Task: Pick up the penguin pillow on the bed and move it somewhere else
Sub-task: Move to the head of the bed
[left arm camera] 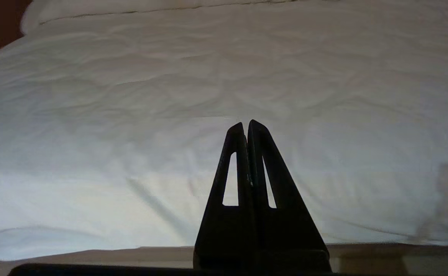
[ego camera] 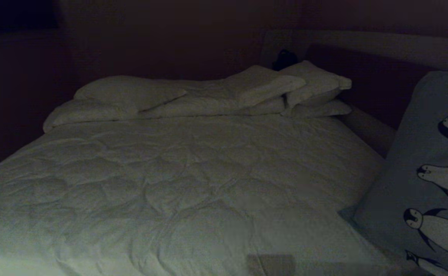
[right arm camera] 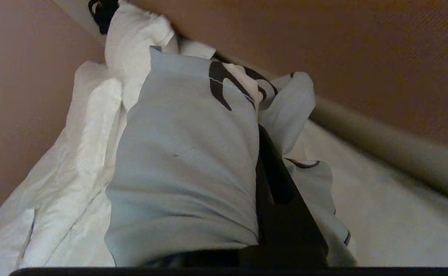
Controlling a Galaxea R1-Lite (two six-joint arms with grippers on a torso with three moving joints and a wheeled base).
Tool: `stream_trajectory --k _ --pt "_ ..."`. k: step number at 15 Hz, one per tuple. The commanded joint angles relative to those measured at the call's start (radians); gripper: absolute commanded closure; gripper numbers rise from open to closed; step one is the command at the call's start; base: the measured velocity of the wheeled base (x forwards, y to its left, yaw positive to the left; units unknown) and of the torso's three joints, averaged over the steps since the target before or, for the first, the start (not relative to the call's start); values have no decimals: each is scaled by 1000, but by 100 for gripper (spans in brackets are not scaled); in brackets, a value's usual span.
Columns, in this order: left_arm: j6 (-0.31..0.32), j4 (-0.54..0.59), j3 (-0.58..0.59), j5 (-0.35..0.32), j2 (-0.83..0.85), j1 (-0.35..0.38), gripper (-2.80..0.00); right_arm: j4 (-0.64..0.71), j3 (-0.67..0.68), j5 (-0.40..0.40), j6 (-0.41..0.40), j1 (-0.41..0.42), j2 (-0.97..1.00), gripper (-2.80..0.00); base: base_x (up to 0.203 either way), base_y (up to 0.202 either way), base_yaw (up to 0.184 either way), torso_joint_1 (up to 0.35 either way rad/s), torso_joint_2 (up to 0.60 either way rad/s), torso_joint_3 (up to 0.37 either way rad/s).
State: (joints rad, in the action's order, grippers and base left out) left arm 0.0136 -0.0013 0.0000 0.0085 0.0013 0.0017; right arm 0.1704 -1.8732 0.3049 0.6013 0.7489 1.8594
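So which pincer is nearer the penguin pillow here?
Right. The right pincer is shut on the penguin pillow, whose fabric bunches around its fingers. The left pincer, shut and holding nothing, points at the white duvet, away from the pillow.

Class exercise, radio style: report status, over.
Right gripper shut on penguin pillow, held up at bed's right edge. Left gripper shut, moving. Nothing in the way.

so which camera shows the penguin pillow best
The head view: the penguin pillow stands at the right edge, its printed penguins readable. The right wrist view shows only bunched fabric in the shut right gripper. The left wrist view shows none.
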Motion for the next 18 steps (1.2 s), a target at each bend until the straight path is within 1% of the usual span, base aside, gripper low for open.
stream_trajectory --k 1,12,18 --pt "-1 0 0 1 0 0 0 1 0 2 3 0 3 0 0 -134 -3 0 2 3" --pt "-6 -3 0 -2 0 0 0 1 0 0 -1 -26 -2 0 0 -6 -1 0 0 0" --pt "-6 -2 0 -2 0 0 0 1 2 2 -1 -27 3 0 0 0 0 0 0 0"
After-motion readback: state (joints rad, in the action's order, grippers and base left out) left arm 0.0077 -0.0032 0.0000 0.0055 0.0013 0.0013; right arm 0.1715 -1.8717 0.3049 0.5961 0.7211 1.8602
